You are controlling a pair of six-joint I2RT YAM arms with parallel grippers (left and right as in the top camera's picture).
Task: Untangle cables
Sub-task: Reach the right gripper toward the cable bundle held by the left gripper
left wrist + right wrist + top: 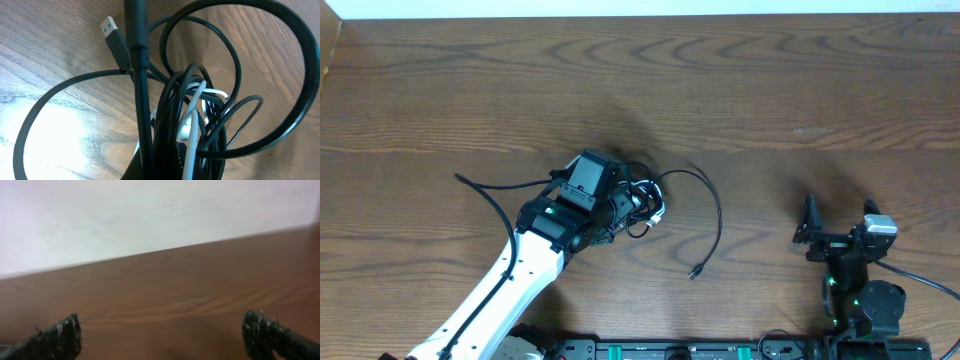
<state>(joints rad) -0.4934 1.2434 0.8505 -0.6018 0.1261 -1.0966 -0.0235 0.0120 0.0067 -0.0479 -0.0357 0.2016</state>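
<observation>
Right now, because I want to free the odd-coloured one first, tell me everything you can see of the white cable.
The white cable is a thin, smooth, rubbery-looking cord, the only pale one. It sits in the middle of the tangle held in my left gripper above the wooden table, bent into a short loop and threaded between the black cables, which touch it on both sides and cover most of it. A thicker white piece, perhaps its plug, shows lower down. Its ends cannot be traced.
</observation>
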